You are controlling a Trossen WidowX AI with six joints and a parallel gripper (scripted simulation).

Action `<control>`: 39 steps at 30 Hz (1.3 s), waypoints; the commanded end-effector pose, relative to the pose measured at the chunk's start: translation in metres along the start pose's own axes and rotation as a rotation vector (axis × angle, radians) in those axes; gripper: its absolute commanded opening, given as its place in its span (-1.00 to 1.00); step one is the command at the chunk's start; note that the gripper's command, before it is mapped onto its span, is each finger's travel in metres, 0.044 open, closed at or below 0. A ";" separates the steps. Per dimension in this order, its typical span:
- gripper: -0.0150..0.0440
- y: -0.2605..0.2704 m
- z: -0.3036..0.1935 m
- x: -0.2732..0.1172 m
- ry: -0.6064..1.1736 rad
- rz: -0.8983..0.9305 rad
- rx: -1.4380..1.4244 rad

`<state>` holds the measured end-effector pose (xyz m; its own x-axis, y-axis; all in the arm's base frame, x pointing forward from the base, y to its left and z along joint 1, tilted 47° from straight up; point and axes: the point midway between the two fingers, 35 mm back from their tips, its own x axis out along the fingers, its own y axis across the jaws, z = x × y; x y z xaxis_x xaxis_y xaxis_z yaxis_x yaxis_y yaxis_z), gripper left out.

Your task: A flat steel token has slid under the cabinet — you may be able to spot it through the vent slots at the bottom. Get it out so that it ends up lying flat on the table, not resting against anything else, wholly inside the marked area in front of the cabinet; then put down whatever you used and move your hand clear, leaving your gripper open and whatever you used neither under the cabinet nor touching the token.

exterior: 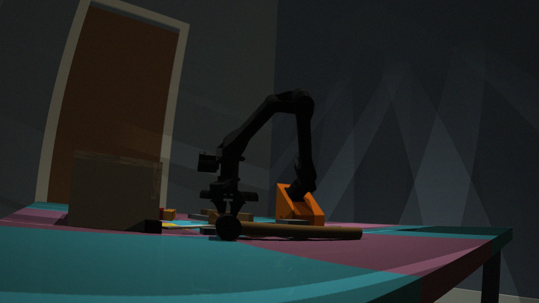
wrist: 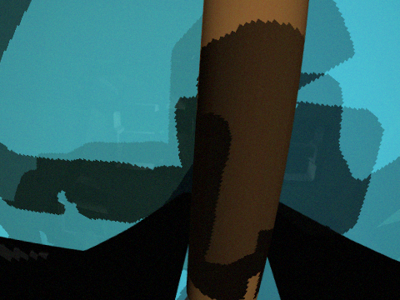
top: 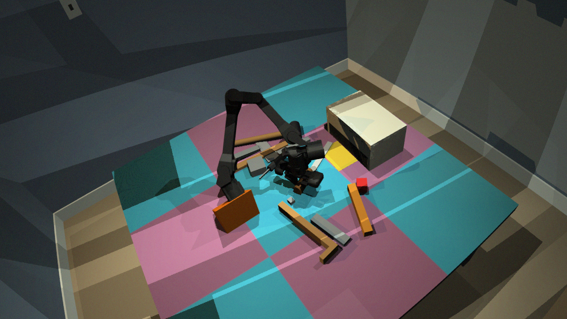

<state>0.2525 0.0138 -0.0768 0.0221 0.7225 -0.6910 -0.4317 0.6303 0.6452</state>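
Observation:
My gripper (top: 300, 183) (exterior: 228, 208) (wrist: 226, 204) is shut on the brown round handle (top: 299, 189) (wrist: 245, 117) of a flat-bladed tool and holds it low over the teal patch of the table. The tool's pale blade (top: 317, 163) points toward the yellow marked area (top: 341, 157) in front of the beige cabinet (top: 370, 122) (exterior: 113, 188). Dark vent slots (top: 343, 136) run along the cabinet's bottom front. I do not see the steel token in any view.
Near the gripper lie a small grey cube (top: 290, 200), an orange L-shaped bar (top: 305, 227), a grey bar (top: 330, 228), an orange bar (top: 359, 208) and a red cube (top: 361, 182). Behind the arm lie a grey block (top: 256, 165) and a brown rod (top: 253, 138) (exterior: 297, 230).

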 end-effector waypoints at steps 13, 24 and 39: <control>-0.49 0.016 0.015 -0.002 -0.006 -0.002 -0.003; -0.49 0.027 0.023 -0.002 -0.006 -0.002 -0.003; -0.49 0.041 0.026 -0.001 -0.006 0.000 -0.003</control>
<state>0.2584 0.0445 -0.0445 0.0209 0.7239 -0.6895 -0.4288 0.6295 0.6479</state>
